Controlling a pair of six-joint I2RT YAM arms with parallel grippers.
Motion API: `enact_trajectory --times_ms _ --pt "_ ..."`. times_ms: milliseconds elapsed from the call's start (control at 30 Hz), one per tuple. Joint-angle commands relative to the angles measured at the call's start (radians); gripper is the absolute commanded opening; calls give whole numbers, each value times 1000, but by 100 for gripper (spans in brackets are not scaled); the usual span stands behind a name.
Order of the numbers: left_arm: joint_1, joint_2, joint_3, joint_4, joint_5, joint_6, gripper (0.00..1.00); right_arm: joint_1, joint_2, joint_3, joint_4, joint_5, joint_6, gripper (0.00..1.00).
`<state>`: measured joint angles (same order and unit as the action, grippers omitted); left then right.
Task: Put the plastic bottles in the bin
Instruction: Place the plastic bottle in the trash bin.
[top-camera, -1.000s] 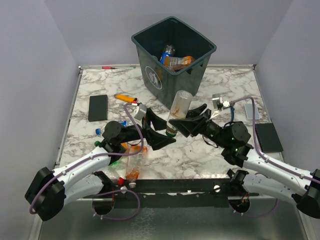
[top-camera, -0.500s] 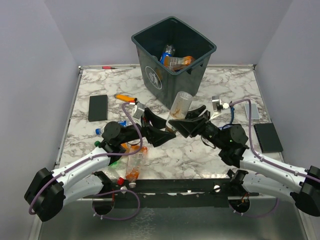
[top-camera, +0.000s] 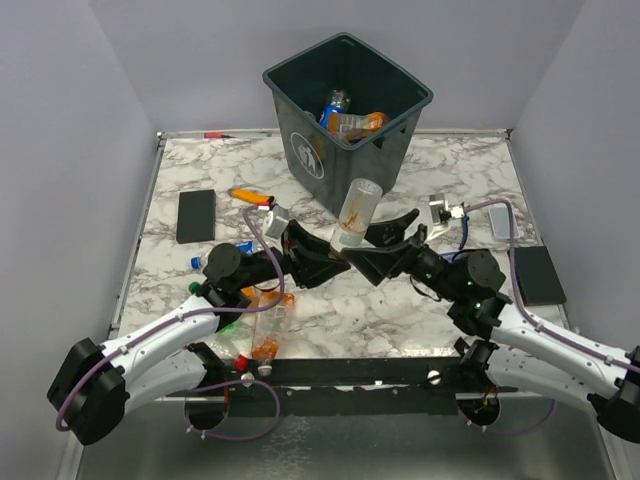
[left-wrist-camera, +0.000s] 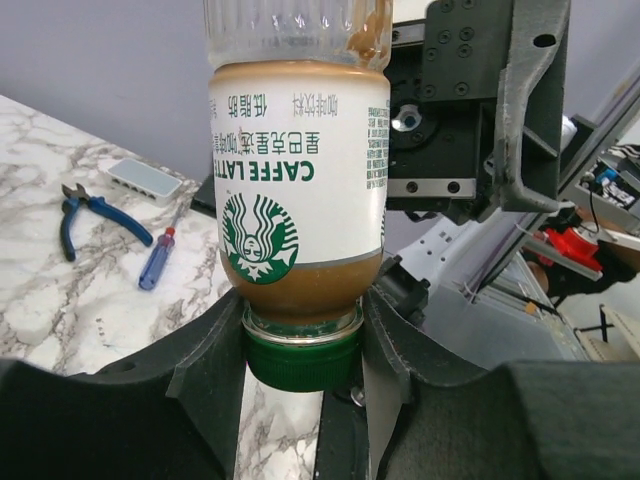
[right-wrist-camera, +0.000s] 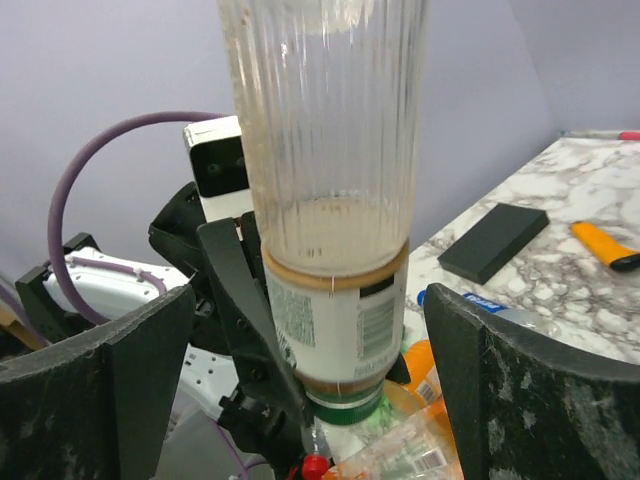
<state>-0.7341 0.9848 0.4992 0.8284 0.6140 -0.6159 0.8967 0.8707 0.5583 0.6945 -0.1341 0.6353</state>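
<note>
The coffee bottle (left-wrist-camera: 300, 200) hangs upside down in the air over the middle of the desk (top-camera: 450, 170), in front of the bin (top-camera: 310, 150) and apart from it. The left gripper (left-wrist-camera: 303, 335) pinches its neck, just above the green cap (left-wrist-camera: 303, 360). The right gripper (right-wrist-camera: 320, 360) is spread wide, with one finger on each side of the bottle and not touching it. I think this hold is risky. It is only on the narrow neck, so the tall body may swing or slip on the way up to the high rim, or knock against the spread fingers. More bottles (top-camera: 265, 320) lie at the near left edge. The desk is white marble with grey veins, and the walls are plain pale violet.
</note>
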Motion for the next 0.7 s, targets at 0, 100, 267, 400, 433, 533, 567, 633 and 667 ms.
enact_trajectory --times_ms 0,100,267,400,433,533,567,633,667 --pt "1 -74 -14 -35 -143 74 0 5 -159 75 -324 89 -97 100" --pt "2 -140 -16 -130 -343 167 0 5 -313 92 -554 181 -150 100" --pt "2 -274 30 -270 -789 295 0 5 -567 -13 -803 387 -89 100" --pt "2 -123 315 -556 -919 380 0 5 -738 -175 -821 470 -11 99" --pt "1 -58 435 -649 -968 367 0 5 -762 -206 -814 486 -2 99" --pt "2 144 702 -837 -991 403 0 5 -788 -276 -780 525 22 98" --pt "2 198 773 -872 -987 419 0 5 -781 -290 -766 530 28 98" --pt "3 315 903 -916 -994 447 0 5 -752 -308 -746 527 46 98" --pt "3 368 976 -949 -1009 456 0 5 -729 -316 -730 521 53 98"
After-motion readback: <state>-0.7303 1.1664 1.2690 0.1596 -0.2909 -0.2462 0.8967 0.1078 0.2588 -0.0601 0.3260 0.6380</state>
